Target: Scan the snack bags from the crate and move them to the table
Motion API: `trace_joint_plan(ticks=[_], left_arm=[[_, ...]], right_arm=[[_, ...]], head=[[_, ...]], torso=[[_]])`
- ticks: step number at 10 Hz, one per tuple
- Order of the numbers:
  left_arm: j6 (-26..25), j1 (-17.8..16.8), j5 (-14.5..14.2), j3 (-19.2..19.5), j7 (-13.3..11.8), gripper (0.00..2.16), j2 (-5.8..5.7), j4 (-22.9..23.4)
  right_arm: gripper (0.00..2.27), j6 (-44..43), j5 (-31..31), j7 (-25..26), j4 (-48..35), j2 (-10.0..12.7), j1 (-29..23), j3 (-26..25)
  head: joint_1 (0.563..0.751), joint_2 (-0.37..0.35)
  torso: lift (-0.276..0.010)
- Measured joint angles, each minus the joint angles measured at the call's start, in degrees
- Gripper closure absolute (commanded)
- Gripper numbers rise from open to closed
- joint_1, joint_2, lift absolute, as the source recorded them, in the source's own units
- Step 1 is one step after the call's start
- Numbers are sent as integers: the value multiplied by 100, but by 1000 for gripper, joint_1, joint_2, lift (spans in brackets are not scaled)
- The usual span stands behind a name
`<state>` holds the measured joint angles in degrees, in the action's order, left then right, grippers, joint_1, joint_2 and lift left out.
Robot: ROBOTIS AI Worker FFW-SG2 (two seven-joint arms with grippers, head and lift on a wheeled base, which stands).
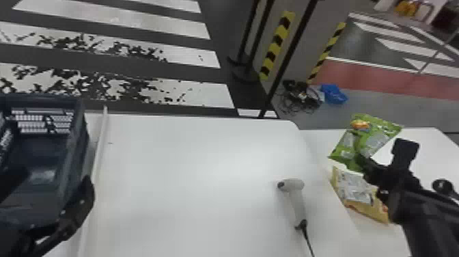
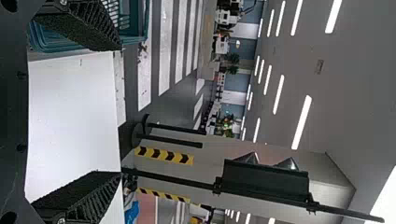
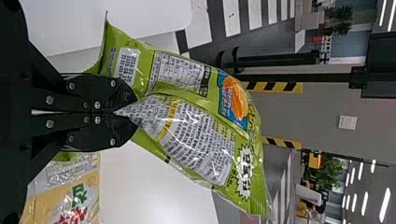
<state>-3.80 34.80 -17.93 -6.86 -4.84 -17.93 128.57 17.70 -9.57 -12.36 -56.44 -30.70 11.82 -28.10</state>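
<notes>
The right end effector (image 1: 363,162), to the right of the scanner (image 1: 296,200), has its fingers pressed together on a pinched fold of a green snack bag (image 1: 377,136). The bag sits right of the scanner and farther out than it, its printed back and an orange-and-blue picture patch showing in the right wrist view. Whether any part of this bag touches the surface under it, I cannot tell.

A yellow snack bag (image 1: 357,196) lies on the second bench (image 1: 423,136), just to the scanner's right, with a pale printed panel facing up. The scanner itself rests on the main white bench (image 1: 205,164), its head turned to the left and its dark cable (image 1: 308,241) running from the handle toward the robot.

Well to the left of the scanner stands the dark blue crate (image 1: 77,147), with a pale strip (image 1: 99,147) between the two. The left end effector (image 1: 57,174) is also well left of the scanner, by the crate; its fingers are spread wide, with nothing between them. On the floor, beyond the scanner and to its right, are a blue item (image 1: 334,94) and tangled cables (image 1: 298,97).
</notes>
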Motion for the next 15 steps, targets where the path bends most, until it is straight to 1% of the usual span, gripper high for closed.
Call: trace_joint_plan(ticks=[1,3,4,6,7,8,9,10,11,12,14,15], left_arm=[[9,0,-6,1,-7,36,2,-4],[14,0,-9,8,-13,36,12,-6],[14,0,-9,7,-17,36,23,-6],[14,0,-9,1,-13,36,25,3],[14,0,-9,0,-7,36,21,8],[13,0,-9,-2,0,36,21,8],[-5,-8,-9,-19,5,36,19,0],[-29,-28,-9,-40,10,36,14,-6],[-55,-49,-14,-60,17,36,10,-6],[-86,-73,-17,-75,62,36,6,-3],[-159,-102,-25,-77,128,36,5,10],[-192,-105,-26,-72,166,46,10,17]], right_arm=[[1922,-316,167,144,475,-88,262,117],[-2,-481,342,338,867,-150,456,225],[-2,-489,392,418,893,-150,441,309],[2,-458,340,398,819,-150,283,348],[6,-427,118,364,483,-132,-4,322],[6,-360,-146,348,-115,-52,-452,285],[9,-227,-309,343,-943,145,-979,219],[43,17,-466,345,-1882,412,-1471,116],[63,296,-713,347,-2801,708,-1926,22],[66,447,-903,373,-3672,1056,-2352,-4],[70,482,-1032,393,-4901,1663,-2985,165],[70,477,-1058,386,-5389,1901,-3259,282]], head=[[695,-350],[695,-350],[695,-350],[695,-350],[695,-350],[695,-350],[695,-350],[695,-350],[695,-350],[695,-350],[695,-350],[695,-350]], torso=[[-95],[-95],[-95],[-95],[-95],[-95],[-95],[-95],[-95],[-95],[-95],[-95]])
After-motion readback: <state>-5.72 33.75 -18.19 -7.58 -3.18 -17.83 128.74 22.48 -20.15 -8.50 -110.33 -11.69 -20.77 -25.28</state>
